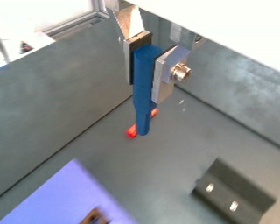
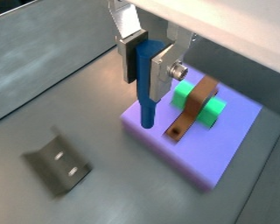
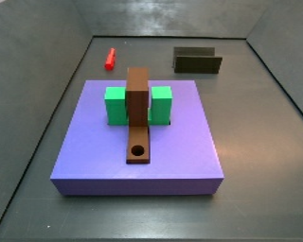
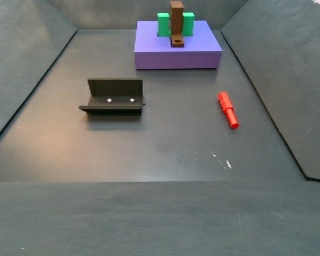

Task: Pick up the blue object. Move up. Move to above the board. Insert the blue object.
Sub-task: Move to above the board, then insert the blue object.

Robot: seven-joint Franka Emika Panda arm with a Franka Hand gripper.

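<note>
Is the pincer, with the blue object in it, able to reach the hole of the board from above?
Probably yes. The pincer holds the blue object upright, and nothing covers the board at its hole.

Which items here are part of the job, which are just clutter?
Job: blue object, held upright in the gripper, raised off the floor; board across the green block; purple slab.
Clutter: red stick, fixture.

I see no gripper in either side view, blue object top showing between fingers, board cut off.
</note>
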